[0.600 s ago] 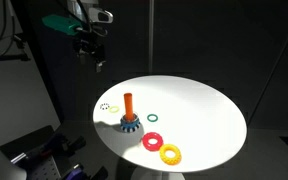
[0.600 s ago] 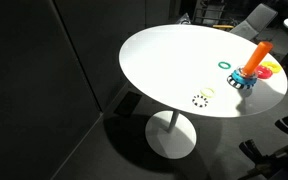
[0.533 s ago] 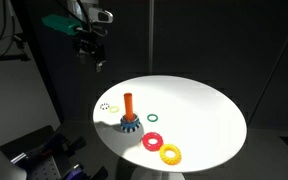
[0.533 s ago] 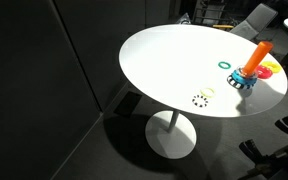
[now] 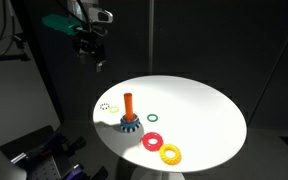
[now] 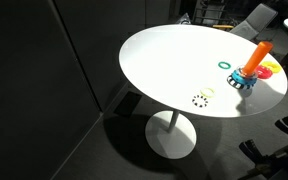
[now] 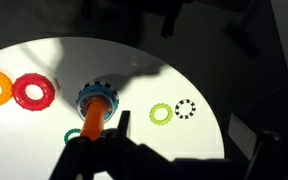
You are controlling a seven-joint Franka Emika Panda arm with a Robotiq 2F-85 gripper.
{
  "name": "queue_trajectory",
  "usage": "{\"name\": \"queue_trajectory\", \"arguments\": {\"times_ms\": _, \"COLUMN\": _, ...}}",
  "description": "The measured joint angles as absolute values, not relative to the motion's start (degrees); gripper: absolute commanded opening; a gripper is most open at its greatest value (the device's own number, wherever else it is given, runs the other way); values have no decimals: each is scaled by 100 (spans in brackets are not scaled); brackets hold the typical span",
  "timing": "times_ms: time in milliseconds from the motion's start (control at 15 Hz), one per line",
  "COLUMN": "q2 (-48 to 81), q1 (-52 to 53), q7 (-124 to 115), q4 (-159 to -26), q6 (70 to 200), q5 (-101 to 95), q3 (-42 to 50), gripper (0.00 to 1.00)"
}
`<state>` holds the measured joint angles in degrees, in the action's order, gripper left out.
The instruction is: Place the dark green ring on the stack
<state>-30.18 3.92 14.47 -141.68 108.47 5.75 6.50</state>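
A: Five loose rings and one stack [image 5: 128, 115] on the white round table [image 5: 209, 115]; entry for the dark green ring [image 5: 153, 118]?

B: Flat on the tabletop; near the stack's blue toothed base, apart from it; in the wrist view partly hidden beside the orange peg.

A: Remaining rings?

B: Red ring [image 5: 153, 142] and yellow toothed ring [image 5: 170, 154]: just beside each other, farther from the stack than the dark green ring; lime ring [image 7: 161, 114] and black-dotted ring [image 7: 186, 108]: side by side, on the stack's opposite side.

A: Claw?

B: Gripper [image 5: 96, 64]: high above the table edge, well apart from the stack; jaws spread wide; nothing held between them.
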Motion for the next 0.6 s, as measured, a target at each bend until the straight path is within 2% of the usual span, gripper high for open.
{"name": "queue_trajectory", "arguments": {"times_ms": 600, "q2": -2950, "q1": 379, "q7": 1320, "q4": -14179, "q6": 11137, "q5": 575, "q3": 400, "gripper": 100}}
